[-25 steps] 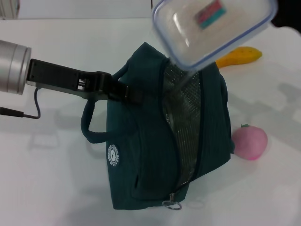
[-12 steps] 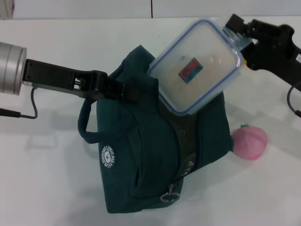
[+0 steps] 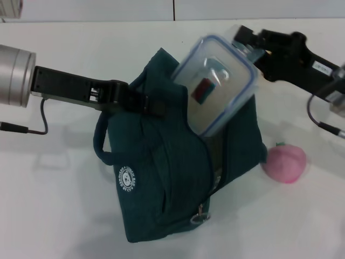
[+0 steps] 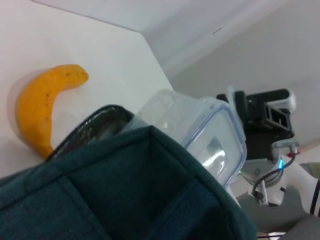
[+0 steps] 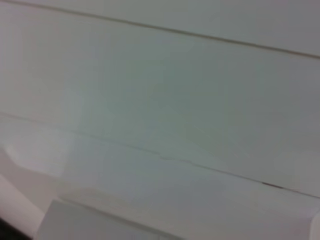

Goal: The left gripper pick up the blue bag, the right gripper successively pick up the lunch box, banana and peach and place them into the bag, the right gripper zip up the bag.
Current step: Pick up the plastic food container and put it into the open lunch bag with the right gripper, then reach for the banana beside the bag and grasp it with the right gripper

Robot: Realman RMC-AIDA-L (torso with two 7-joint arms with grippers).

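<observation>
A round white logo [image 3: 126, 178] was seen on the near left face of the blue bag [image 3: 172, 178], its ringed lettering too small to be read. A pink-green sticker [image 3: 202, 89] was shown on the lid of the lunch box [image 3: 215, 86], no writing legible, and a small white label [image 3: 322, 68] was carried on the right arm, also unreadable.

The bag was held steady on the white counter [image 3: 59, 205] by the left pincer [image 3: 153, 108], clamped on its upper edge beside a strap handle. The lunch box was gripped at its far right corner by the right pincer [image 3: 249, 43]; compared with half a second before, it had been tipped steeper and sunk partway into the open mouth of the bag. The peach [image 3: 284, 163] was left on the counter just right of the bag, unmoved. The banana [image 4: 40, 107] was seen lying behind the bag in the left wrist view.
</observation>
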